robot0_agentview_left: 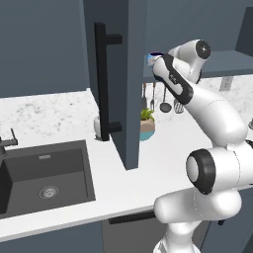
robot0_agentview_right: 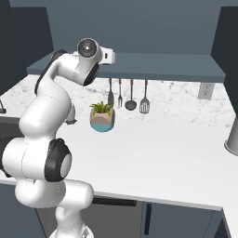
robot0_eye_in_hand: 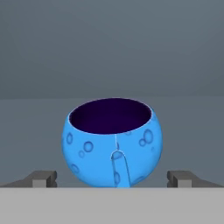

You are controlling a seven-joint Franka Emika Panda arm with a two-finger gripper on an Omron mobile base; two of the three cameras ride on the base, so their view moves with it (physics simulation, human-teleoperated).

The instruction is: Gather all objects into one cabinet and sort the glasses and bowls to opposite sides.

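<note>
Two dark finger tips (robot0_eye_in_hand: 45, 178) stand spread wide at the near edge of the hand view, one on each side of a small rounded bright blue mug (robot0_eye_in_hand: 114, 143) with a dark purple inside and bubble-like marks on its skin; neither tip touches it, so the gripper (robot0_eye_in_hand: 113, 179) is open and holds nothing. That mug sits upright on a flat slate-grey cabinet shelf (robot0_eye_in_hand: 192, 131), with the grey back wall behind it.

From the left base view, going left to right: a dark sink (robot0_agentview_left: 44, 175) set in the white speckled counter (robot0_agentview_left: 54, 113), then the tall slate blue-grey cabinet door (robot0_agentview_left: 111, 74) swung open with its long black bar handle (robot0_agentview_left: 102, 81), then a small potted plant (robot0_agentview_left: 146, 123), then hanging utensils (robot0_agentview_left: 165, 99). A sliver of the blue mug (robot0_agentview_left: 149, 59) shows just past the door edge, at the end of the white arm (robot0_agentview_left: 207, 108).
</note>
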